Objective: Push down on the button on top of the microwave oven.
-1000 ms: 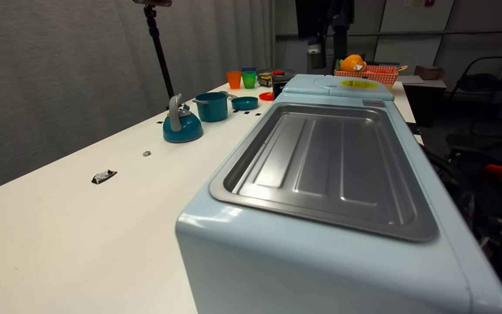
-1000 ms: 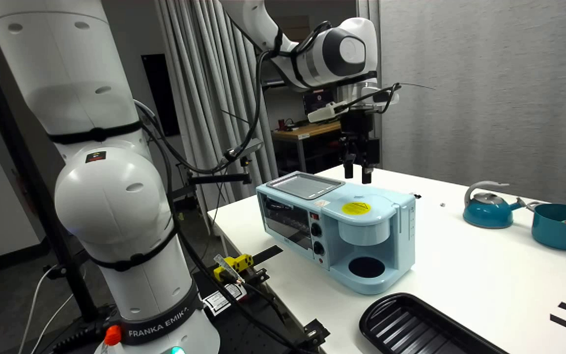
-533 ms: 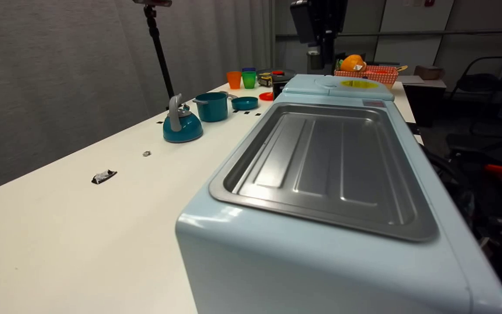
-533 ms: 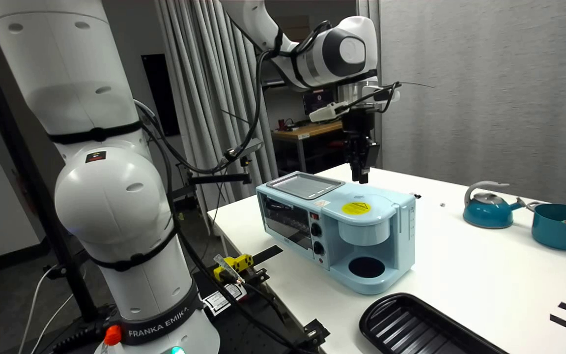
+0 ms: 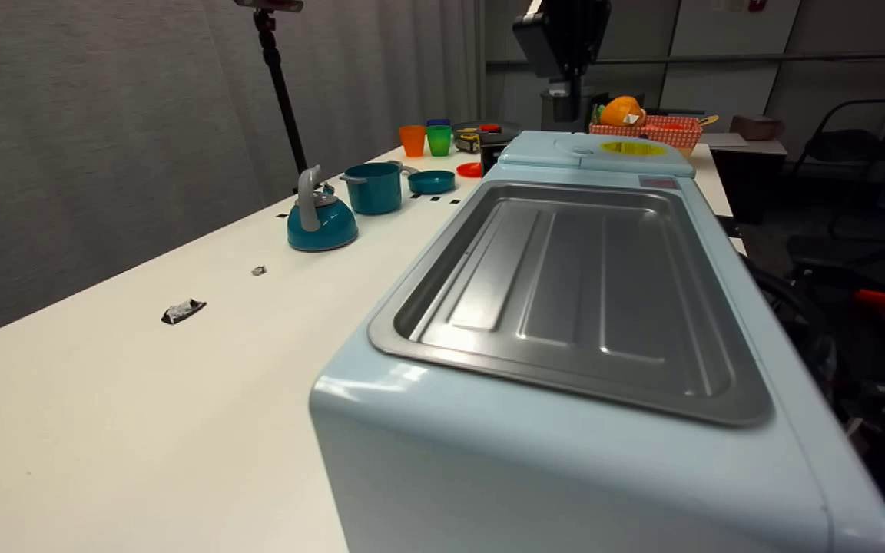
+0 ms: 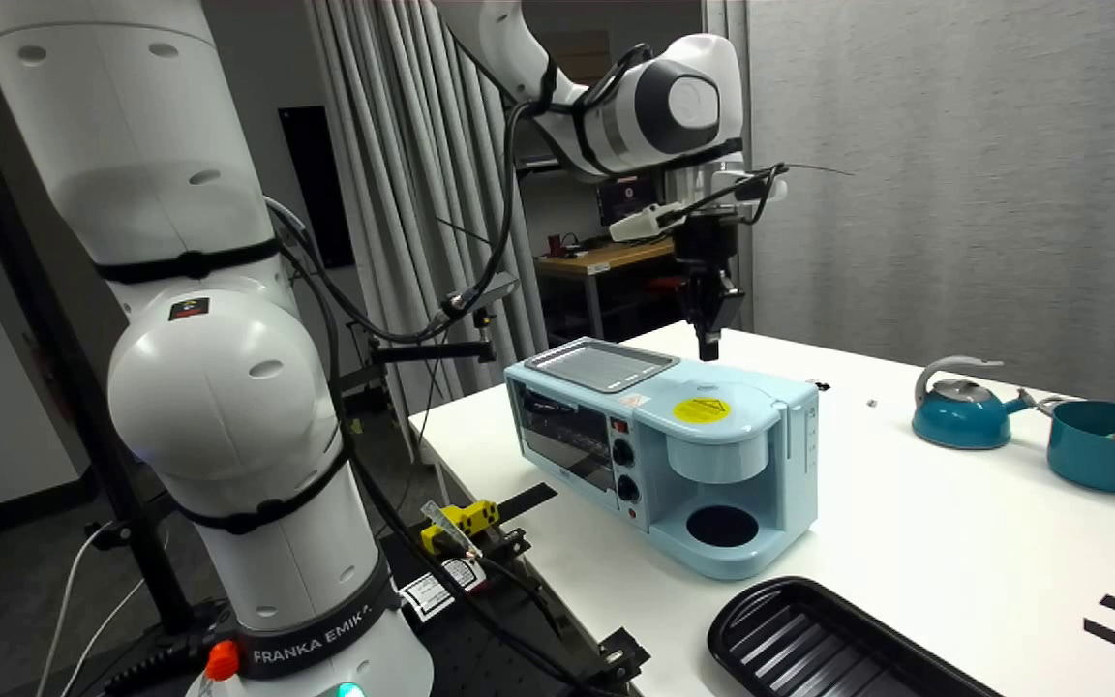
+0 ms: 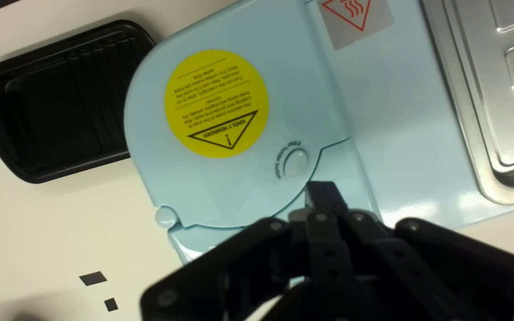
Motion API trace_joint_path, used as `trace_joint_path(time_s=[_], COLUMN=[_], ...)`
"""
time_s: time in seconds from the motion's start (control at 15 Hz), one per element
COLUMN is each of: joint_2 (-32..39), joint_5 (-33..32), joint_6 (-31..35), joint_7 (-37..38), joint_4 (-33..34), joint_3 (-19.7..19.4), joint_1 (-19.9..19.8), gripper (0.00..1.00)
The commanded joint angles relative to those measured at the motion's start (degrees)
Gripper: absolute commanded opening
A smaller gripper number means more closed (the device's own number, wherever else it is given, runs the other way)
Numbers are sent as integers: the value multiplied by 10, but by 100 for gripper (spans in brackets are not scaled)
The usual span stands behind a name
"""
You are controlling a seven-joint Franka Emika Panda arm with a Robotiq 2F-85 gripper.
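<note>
The pale blue toaster oven [image 6: 656, 474] stands on the white table, and its top fills much of the wrist view. On its rounded lid, beside a yellow label [image 7: 217, 103], is a small round pale button [image 7: 296, 163] with lettering curving around it. My gripper [image 7: 321, 183] is shut, fingertips pressed together and nothing between them. In the wrist view the tips appear just below and right of the button, leaving it uncovered. A gap shows between the gripper [image 6: 708, 350] and the oven's top in both exterior views, so the tips hover above it without touching.
A ribbed metal tray [image 5: 565, 284] is set into the oven's top. A black pan [image 7: 60, 102] lies near the lid end. A teal kettle [image 6: 962, 416] and teal pot [image 6: 1109, 455] stand farther along the table. A checked basket [image 5: 669, 132] sits behind the oven.
The fingers have come together from wide apart to fully shut. The arm has stayed almost in place above the oven; nothing else has moved.
</note>
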Motion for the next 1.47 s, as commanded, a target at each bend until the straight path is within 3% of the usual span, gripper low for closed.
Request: trace_joint_path(time_s=[0.0, 1.4], joint_2=[2, 12], joint_5=[2, -22], joint_6=[9, 41], joint_7=[9, 14], joint_4=[-4, -44], joint_3=[-2, -6], joint_1=[4, 3], gripper=[0, 0])
